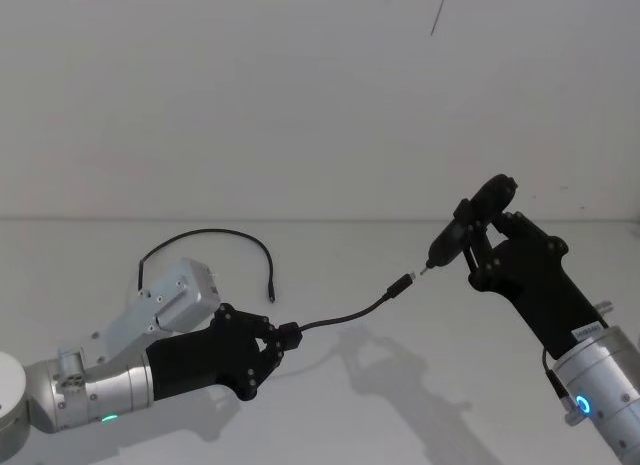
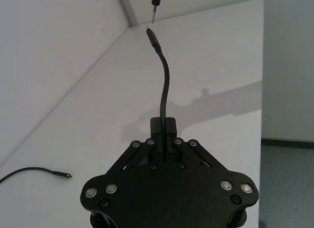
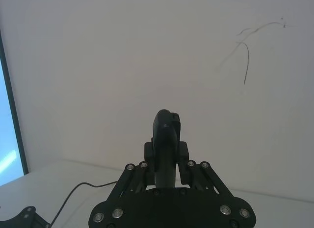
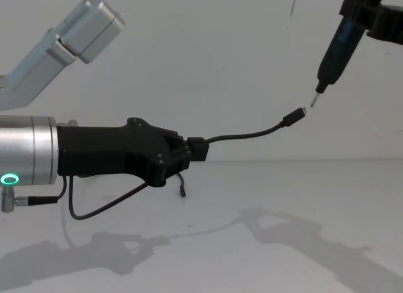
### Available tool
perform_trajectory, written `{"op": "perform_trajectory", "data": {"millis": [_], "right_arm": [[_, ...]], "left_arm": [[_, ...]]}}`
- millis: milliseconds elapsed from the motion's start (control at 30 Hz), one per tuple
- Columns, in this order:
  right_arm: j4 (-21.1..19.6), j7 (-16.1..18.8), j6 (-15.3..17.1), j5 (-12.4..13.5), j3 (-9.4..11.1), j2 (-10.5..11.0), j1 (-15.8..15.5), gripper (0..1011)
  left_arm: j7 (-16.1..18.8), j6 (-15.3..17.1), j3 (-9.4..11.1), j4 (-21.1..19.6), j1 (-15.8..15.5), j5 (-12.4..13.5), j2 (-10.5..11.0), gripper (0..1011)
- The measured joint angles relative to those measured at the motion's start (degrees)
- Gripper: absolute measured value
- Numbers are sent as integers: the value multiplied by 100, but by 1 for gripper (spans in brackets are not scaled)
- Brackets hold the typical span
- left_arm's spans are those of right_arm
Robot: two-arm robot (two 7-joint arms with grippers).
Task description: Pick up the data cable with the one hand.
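My left gripper (image 1: 283,337) is shut on the data cable (image 1: 345,316), a thin black cord, and holds it above the white table. From the fingers the cord arches up and right to a small black plug (image 1: 402,285) with a metal tip. The chest view shows this plug (image 4: 295,116) just short of the pointed tip of a slim black tool (image 4: 334,47). My right gripper (image 1: 488,223) is shut on that tool, raised at the right. The cable's other end (image 1: 271,297) lies on the table behind my left arm. In the left wrist view the cable (image 2: 164,81) rises straight from the shut gripper (image 2: 164,127).
The white table (image 1: 420,405) meets a plain white wall at the back. A dark scratch (image 1: 438,10) marks the wall. A grey boxy part of my left arm (image 1: 185,290) rises at the left. The table's edge (image 2: 260,90) drops to the floor.
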Motion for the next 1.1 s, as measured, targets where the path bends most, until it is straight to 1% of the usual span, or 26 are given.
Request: {"op": "perform_trajectory", "data": {"millis": [500,1100], "right_arm": [[96,11,12,51,-51,-14,109,263],[178,-2,72,4,-70,-25,167,263]], "left_arm": [[0,-12,-6,-6,5,-3,3,41],[1,-13,-5,-6,5,-3,3,41]]}}
